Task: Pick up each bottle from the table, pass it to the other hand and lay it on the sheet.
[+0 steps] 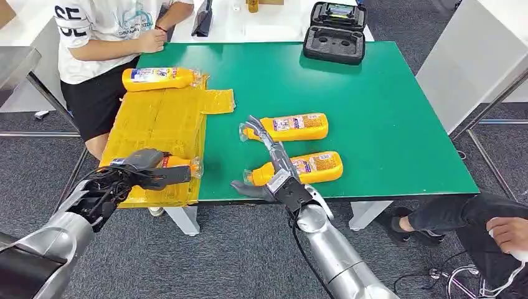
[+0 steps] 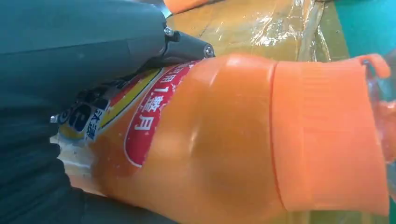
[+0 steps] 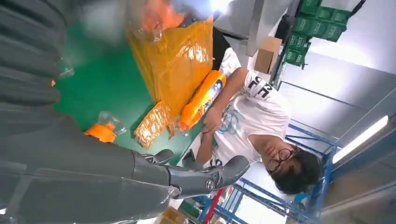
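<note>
Two bottles (image 1: 294,126) lie mid-frame on the table (image 1: 386,112); right hand (image 1: 271,165) hovers splayed, empty, above them. Left hand (image 1: 134,171), lower left, grasps a third bottle (image 2: 224,135) over the sheet (image 1: 159,121).

This looks like a robotics lab or test workshop in an industrial hall. The green-topped metal-legged work table (image 1: 386,112) stands on grey carpet tiles (image 1: 236,249). On it, near its far edge, sits an open black foam-lined equipment case (image 1: 334,34). Behind the seated person in a white T-shirt (image 3: 247,112) rise blue steel racks (image 3: 308,140), with stacked green boxes off to the side.
</note>
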Robot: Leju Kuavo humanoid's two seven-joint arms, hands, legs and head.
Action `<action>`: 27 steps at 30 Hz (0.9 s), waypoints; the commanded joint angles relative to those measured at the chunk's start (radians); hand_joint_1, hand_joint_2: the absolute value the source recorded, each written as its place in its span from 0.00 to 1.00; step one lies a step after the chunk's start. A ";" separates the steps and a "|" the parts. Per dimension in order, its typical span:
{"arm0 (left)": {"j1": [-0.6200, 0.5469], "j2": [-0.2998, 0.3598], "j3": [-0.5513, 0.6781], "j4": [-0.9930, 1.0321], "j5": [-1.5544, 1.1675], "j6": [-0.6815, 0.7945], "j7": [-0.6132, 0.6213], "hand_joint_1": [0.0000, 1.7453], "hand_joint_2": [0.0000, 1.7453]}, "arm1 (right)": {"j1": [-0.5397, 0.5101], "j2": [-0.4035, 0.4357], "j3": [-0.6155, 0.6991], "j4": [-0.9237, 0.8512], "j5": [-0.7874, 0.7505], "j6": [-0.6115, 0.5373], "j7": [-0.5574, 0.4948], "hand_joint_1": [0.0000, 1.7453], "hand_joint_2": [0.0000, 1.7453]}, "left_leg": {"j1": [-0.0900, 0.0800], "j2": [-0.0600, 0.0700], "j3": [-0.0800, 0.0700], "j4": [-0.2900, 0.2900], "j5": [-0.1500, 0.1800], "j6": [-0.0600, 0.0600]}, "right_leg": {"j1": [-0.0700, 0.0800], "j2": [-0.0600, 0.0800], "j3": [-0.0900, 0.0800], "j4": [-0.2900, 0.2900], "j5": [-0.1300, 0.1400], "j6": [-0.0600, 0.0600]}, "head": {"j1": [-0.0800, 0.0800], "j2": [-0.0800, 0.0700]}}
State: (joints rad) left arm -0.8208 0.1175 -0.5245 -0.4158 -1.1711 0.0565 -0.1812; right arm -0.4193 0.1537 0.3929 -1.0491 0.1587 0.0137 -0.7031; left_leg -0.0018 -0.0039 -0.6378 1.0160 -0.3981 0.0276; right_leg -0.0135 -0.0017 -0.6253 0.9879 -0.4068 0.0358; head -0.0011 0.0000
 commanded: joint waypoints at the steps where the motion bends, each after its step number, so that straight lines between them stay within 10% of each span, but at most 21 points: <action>1: -0.026 -0.005 -0.008 0.092 -0.012 -0.066 0.000 0.94 1.00 | -0.063 -0.001 0.038 0.110 -0.016 0.001 0.005 0.00 1.00 | 0.001 0.002 0.005 0.000 -0.003 -0.001 | 0.001 0.002 0.005 -0.001 -0.002 -0.001 | 0.000 0.000; 4: -0.014 0.001 -0.009 0.097 -0.015 -0.073 0.001 0.84 1.00 | -0.059 0.001 0.042 0.121 -0.018 0.001 0.005 0.00 1.00 | 0.000 0.002 0.004 -0.001 -0.001 -0.001 | 0.000 0.002 0.003 -0.001 -0.001 -0.001 | 0.000 0.000; 7: -0.005 0.007 -0.007 0.094 -0.015 -0.071 0.003 0.17 1.00 | -0.056 -0.001 0.041 0.132 -0.021 -0.001 0.005 0.00 1.00 | 0.000 0.002 0.003 -0.001 -0.001 -0.001 | 0.000 0.002 0.003 -0.001 0.000 -0.001 | 0.000 0.000; 27: 0.003 0.023 0.011 0.085 -0.010 -0.064 -0.007 0.00 1.00 | -0.072 0.006 0.047 0.179 -0.033 0.000 0.005 0.00 1.00 | 0.000 0.003 0.005 -0.001 -0.002 -0.001 | 0.000 0.003 0.005 -0.001 -0.001 -0.001 | 0.000 0.000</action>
State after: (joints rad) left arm -0.8221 0.1270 -0.5241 -0.3834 -1.1864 -0.0050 -0.1793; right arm -0.4301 0.1633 0.4013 -0.9712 0.1362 0.0145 -0.7031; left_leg -0.0018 -0.0042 -0.6371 1.0158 -0.3981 0.0276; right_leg -0.0135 -0.0018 -0.6238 0.9880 -0.4068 0.0358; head -0.0012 0.0000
